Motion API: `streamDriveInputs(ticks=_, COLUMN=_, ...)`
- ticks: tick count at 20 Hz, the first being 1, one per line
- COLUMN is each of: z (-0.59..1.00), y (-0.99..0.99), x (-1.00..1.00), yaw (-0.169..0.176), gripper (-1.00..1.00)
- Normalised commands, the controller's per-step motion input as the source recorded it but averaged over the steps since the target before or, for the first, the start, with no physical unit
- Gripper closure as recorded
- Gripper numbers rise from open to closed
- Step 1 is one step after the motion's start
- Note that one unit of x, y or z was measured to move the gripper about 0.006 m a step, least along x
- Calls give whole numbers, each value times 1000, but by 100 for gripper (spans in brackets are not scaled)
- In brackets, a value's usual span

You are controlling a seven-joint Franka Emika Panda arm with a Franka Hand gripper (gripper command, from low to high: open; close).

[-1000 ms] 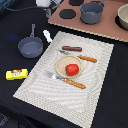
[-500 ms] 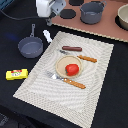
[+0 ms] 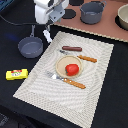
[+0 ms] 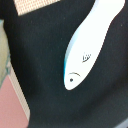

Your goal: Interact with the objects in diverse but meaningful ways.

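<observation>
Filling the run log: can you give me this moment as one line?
arm: gripper above white toy fish | jaws: unclear | saucepan: beside placemat | tomato: on plate | yellow box: apart

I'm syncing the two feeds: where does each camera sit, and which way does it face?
Exterior view: high off the arm, angled down at the placemat, plate and saucepan; the robot's white wrist and gripper show.
Wrist view: on the wrist, pointing down close at the white toy fish; a gripper finger visible at the left edge.
Shared: the white toy fish.

A woven placemat [image 3: 100, 65] (pale, checked) covers the black table [image 3: 112, 107].
</observation>
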Motion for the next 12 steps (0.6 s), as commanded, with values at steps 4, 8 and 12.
streamDriveInputs(ticks=4, z=-361, y=-18, x=-325, yaw=-86, gripper=-100)
streamDriveInputs(ticks=8, z=-263, y=-3, x=-322, yaw=-58, gripper=-100)
streamDriveInputs(ticks=12, z=-139, y=-6, x=-339, yaw=-29, gripper=-100)
